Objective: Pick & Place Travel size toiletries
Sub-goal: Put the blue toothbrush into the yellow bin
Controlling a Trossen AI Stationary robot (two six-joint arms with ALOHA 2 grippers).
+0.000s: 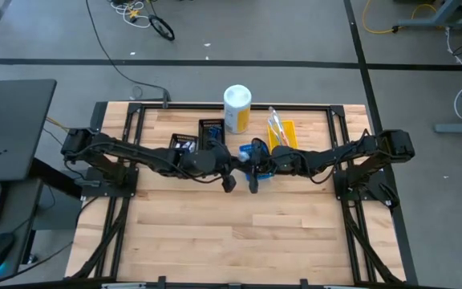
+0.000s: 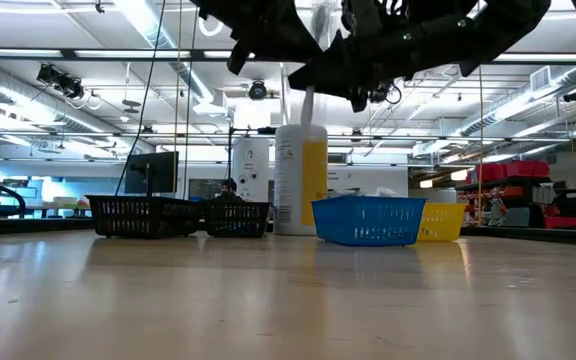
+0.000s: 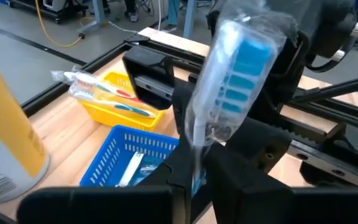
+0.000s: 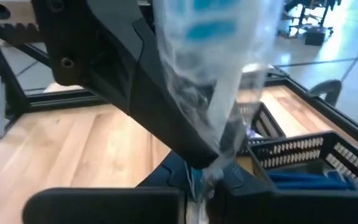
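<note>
- Above the table's middle, held in the air between our two grippers, is a wrapped toothbrush (image 3: 229,81), light blue inside clear plastic; it hangs at the left edge of the blue tray (image 1: 261,162).
- Our left gripper (image 3: 188,180) pinches the wrapper around its middle, jaws nearly together on it.
- Our right gripper (image 4: 207,186) has its jaws narrowed onto the same packet right beside the left gripper, so both of us grip one item at once.
- We judge this to be a handover in mid-air, partway through the placing step.
- Next, one gripper must let go cleanly while the other holds firm, then carry the packet to its tray; the slippery wrap could slide or tug.
- More toothbrushes (image 3: 104,93) already lie across the yellow tray (image 3: 114,112), near the large canister (image 1: 237,107).
</note>
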